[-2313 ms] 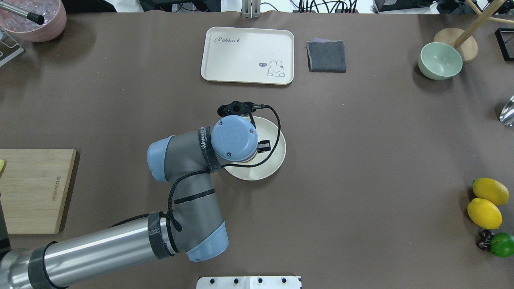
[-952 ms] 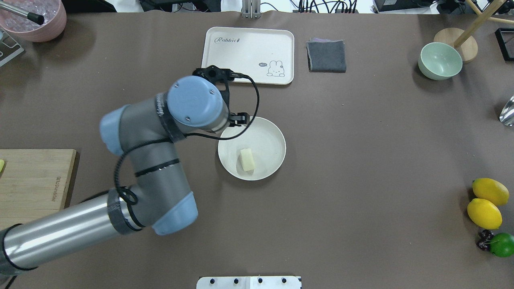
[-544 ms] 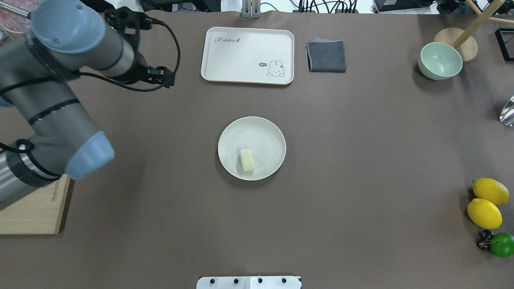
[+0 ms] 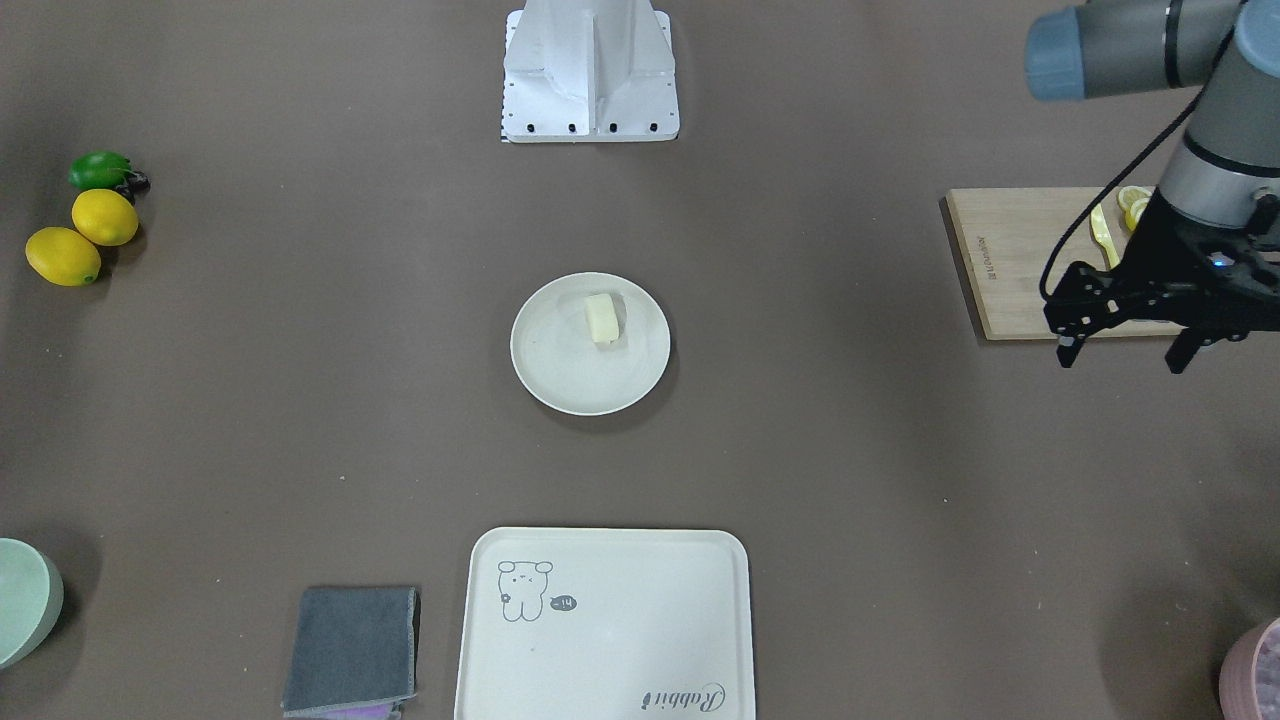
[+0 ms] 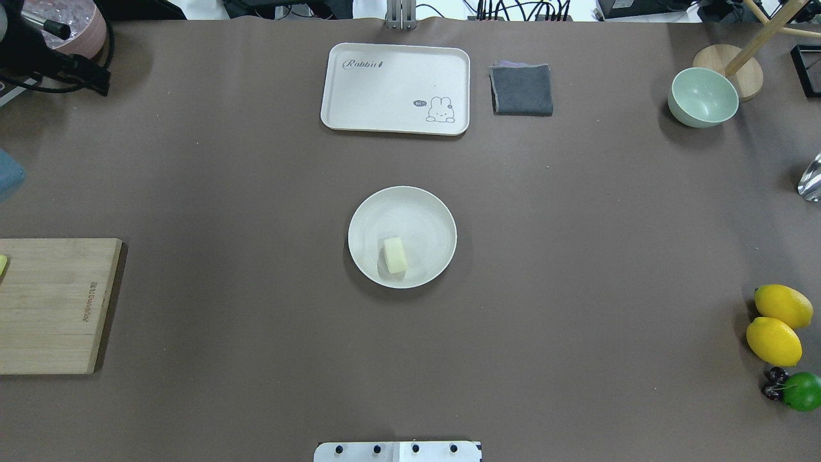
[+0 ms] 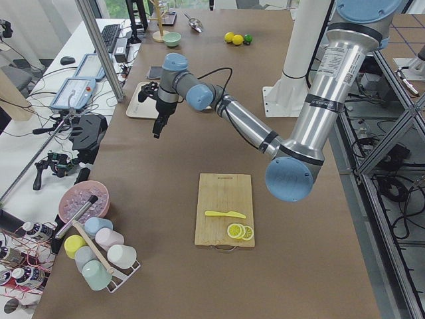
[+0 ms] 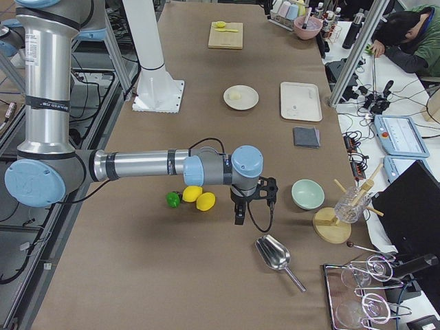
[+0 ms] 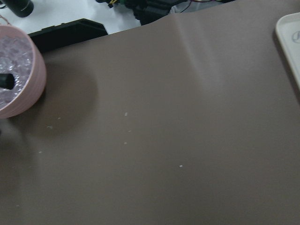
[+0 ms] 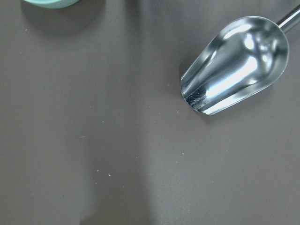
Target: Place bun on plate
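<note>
The bun (image 5: 396,255) (image 4: 601,318), a small pale cream block, lies on the round cream plate (image 5: 420,215) (image 4: 575,375) at mid-table, toward the robot's side of it. Nothing touches it. My left gripper (image 4: 1200,350) (image 5: 90,74) hangs far from the plate, over the table's far left corner near the pink bowl; it is open and holds nothing. My right gripper (image 7: 238,214) appears only in the exterior right view, beside the lemons, open and holding nothing.
A cream rabbit tray (image 5: 396,86) and a grey folded cloth (image 5: 521,90) lie beyond the plate. A mint bowl (image 5: 702,96), two lemons (image 5: 776,324), a lime (image 5: 802,391) and a metal scoop (image 9: 234,65) are on the right. A wooden board (image 5: 51,305) and a pink bowl (image 5: 77,25) are on the left.
The left arm lifted off the plate, leaving the bun on it, then swung away to the far left corner. The bun and plate have stayed put since.
</note>
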`<state>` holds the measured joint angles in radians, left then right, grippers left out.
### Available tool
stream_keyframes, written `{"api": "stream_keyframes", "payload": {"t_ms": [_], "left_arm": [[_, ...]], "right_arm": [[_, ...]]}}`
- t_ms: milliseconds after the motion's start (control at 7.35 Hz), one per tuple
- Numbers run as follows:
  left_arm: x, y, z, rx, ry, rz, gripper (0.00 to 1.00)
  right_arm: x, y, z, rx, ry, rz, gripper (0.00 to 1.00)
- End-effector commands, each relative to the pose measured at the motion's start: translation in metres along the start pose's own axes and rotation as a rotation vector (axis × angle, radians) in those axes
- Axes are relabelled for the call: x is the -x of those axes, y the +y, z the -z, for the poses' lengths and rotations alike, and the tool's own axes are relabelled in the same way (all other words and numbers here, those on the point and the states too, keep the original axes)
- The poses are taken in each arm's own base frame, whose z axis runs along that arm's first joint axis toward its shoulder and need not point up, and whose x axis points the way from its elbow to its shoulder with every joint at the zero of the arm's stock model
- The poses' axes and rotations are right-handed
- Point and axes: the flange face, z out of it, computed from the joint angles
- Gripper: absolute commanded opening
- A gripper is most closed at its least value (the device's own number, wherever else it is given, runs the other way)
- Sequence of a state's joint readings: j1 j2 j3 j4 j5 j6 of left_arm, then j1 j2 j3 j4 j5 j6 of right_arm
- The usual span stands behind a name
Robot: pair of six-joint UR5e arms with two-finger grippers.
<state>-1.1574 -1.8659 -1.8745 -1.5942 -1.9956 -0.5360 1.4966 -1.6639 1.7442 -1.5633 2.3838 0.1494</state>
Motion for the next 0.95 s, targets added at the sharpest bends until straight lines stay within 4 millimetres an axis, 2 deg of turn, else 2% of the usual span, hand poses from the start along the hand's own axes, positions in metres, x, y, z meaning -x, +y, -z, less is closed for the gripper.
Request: {"api": "stream_keyframes", "payload": {"t_ms": [0, 136, 408, 680, 816], "left_arm": [[0.102, 0.036, -0.014, 0.105, 0.008, 0.123, 0.98], [0.150, 0.042, -0.005, 0.100, -0.015, 0.039, 0.98], [0.221, 0.088, -0.011, 0.164, 0.088, 0.076, 0.98], [0.270, 0.120, -0.010, 0.179, 0.125, 0.082, 0.98], [0.277, 0.132, -0.011, 0.193, 0.166, 0.114, 0.98]], "right_arm": [[0.000, -0.001, 0.001, -0.002, 0.000, 0.002, 1.00], [0.000, 0.000, 0.000, -0.001, -0.002, 0.001, 1.00], [0.000, 0.000, 0.001, -0.003, 0.000, 0.003, 1.00], [0.003, -0.004, 0.003, -0.009, 0.000, 0.004, 1.00], [0.004, -0.004, 0.004, -0.011, 0.000, 0.006, 1.00]]}}
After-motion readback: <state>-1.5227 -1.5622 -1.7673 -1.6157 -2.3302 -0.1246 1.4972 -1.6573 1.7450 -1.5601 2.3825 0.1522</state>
